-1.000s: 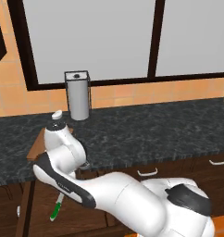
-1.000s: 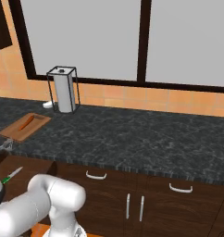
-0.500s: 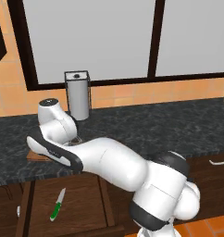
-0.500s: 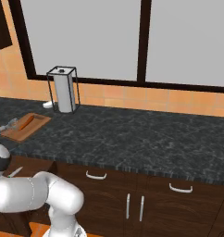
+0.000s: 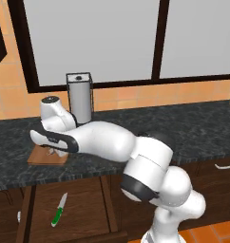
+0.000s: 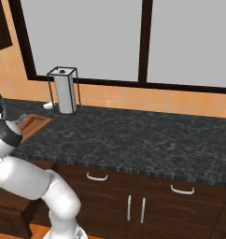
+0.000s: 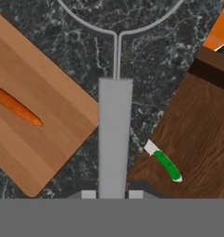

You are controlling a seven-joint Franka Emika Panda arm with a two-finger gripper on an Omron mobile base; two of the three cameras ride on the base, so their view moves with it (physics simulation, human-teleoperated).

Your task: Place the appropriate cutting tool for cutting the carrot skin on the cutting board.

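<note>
We see the cutting board [image 7: 37,115] as matt brown wood with fine straight grain, and the carrot [image 7: 14,105] on it as smooth, dull orange. The cutting tool [image 7: 115,139] looks like plain grey metal, its handle flat and matt, its looped head thin wire. The counter [image 6: 147,140] is dark speckled stone with a low sheen. The paper towel roll is matt, pale paper. The knife [image 7: 164,162] has a glossy green plastic handle.
</note>
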